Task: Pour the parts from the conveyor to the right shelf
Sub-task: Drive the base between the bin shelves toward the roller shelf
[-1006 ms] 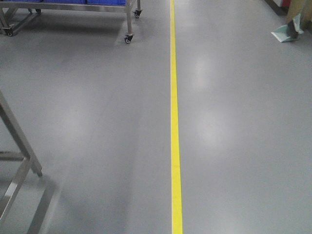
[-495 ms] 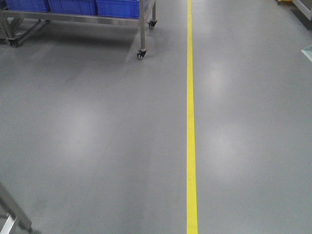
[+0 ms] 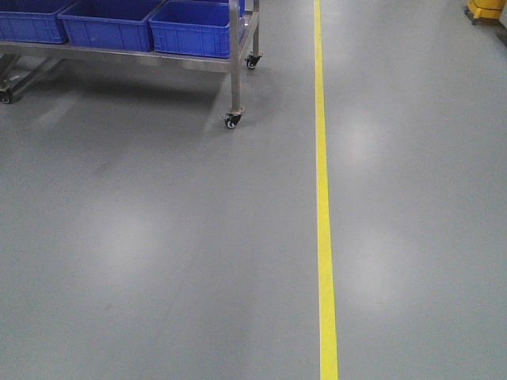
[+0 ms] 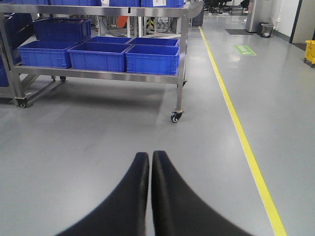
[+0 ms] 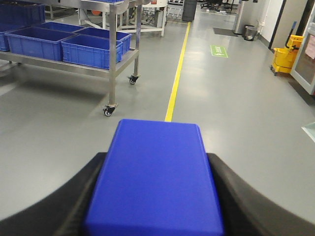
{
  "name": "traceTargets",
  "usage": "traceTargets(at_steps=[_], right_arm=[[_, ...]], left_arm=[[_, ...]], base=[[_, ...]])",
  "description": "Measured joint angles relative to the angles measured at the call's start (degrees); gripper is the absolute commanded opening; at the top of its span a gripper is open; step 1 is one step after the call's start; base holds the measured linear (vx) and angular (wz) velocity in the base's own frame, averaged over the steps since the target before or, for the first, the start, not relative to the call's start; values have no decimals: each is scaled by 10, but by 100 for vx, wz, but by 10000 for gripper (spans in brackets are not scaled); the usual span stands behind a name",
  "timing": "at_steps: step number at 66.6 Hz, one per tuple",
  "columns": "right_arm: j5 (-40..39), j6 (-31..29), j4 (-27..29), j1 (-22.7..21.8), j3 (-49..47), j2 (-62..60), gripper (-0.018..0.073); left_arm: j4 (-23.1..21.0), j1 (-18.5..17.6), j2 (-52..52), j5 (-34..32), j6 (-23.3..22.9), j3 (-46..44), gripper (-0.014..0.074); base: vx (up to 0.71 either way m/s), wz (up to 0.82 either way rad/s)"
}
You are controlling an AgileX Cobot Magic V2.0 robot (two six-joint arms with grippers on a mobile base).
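Right gripper [image 5: 156,156] clamped on blue part [image 5: 155,182]; left gripper [image 4: 149,157] closed, fingertips [image 4: 141,160] touching. Steel shelf [image 4: 98,74], blue bins [image 4: 152,60], near yellow line [image 4: 241,132]. Green floor sign [image 4: 244,49]: writing illegible.

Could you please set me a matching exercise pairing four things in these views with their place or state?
Things: 1 left hand; 2 right hand; 3 blue bins; 4 yellow line.
States: A painted on the floor; B shut on the blue part; C shut, holding nothing; D resting on the shelf.
Pairs: 1-C, 2-B, 3-D, 4-A.
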Motion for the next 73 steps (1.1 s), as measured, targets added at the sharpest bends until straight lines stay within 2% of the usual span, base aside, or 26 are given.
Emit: traceTargets(at_steps=[31, 73], right_arm=[[0, 0, 0, 0, 0, 0, -5], [0, 0, 0, 0, 0, 0, -5]], left_arm=[[0, 0, 0, 0, 0, 0, -6], [0, 0, 0, 0, 0, 0, -6]], base=[[69, 24], [68, 59]])
